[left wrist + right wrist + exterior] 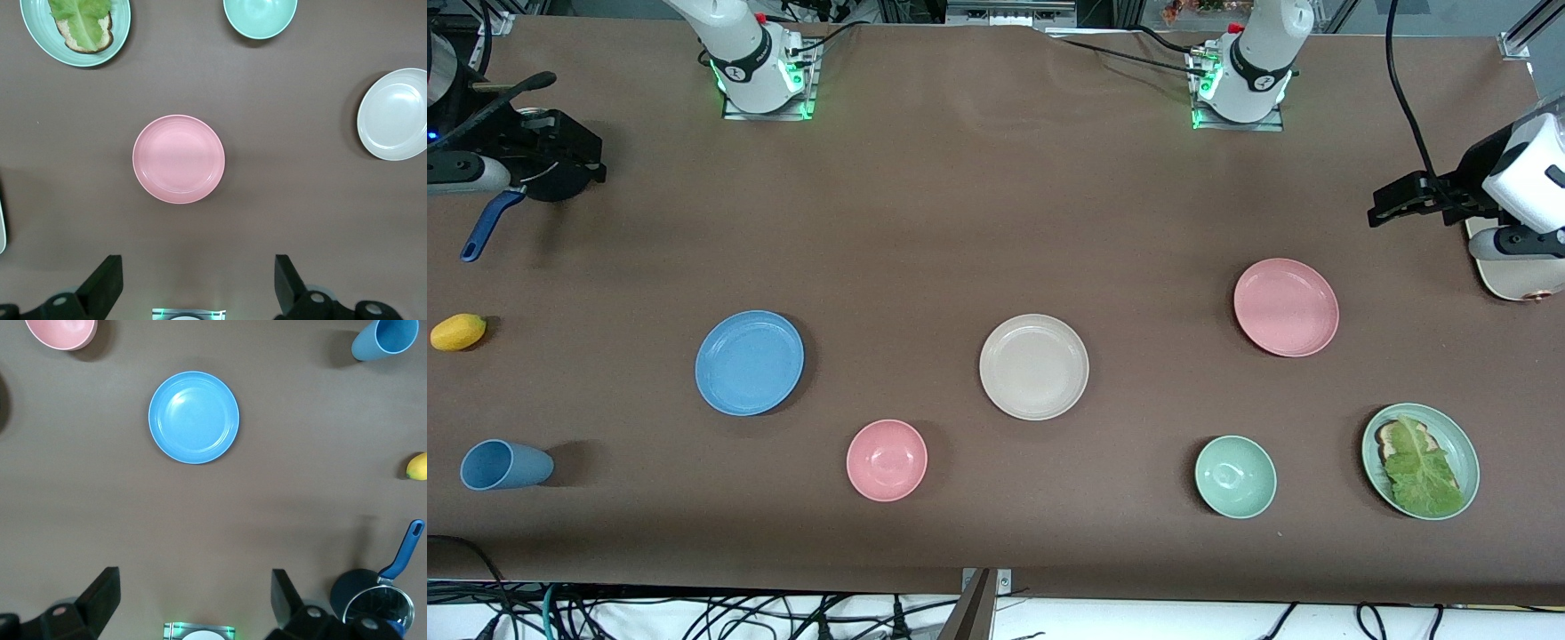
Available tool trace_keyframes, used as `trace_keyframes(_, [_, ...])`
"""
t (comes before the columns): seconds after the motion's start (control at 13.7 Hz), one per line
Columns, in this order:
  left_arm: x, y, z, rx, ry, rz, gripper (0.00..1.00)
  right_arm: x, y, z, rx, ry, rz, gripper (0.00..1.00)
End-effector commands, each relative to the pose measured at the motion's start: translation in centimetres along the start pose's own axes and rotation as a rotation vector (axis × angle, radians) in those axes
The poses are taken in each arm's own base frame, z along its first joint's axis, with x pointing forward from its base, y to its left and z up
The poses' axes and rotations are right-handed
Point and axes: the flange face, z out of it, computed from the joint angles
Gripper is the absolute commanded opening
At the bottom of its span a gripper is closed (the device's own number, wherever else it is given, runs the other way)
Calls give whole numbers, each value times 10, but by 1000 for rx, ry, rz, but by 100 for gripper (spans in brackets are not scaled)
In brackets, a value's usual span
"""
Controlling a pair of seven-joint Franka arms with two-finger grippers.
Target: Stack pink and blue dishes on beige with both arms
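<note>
Scanning the front view from left edge to right: the right gripper [560, 169] hangs at upper left, jaws spread wide and empty, over the dark pot. Lower and more central, the blue plate [749, 362] lies flat left of centre, the beige plate [1034, 366] sits mid-frame, and the pink plate [1286, 307] sits right of centre, a bit higher up. The left gripper [1392, 206] hangs at the right edge, also wide open, holding nothing. I'd guess these plates are light, stiff and kinda slick, so pinching the low rim looks like the only real handle.
</note>
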Motion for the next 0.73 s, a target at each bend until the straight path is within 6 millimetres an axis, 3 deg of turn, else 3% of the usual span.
trace_keyframes(0.0, [-4, 1, -9, -19, 15, 14, 100, -5, -5, -8, 14, 0, 21, 100])
trace_keyframes(0.66, [-5, 2, -11, -17, 18, 17, 100, -3, -8, -8, 16, 1, 16, 100])
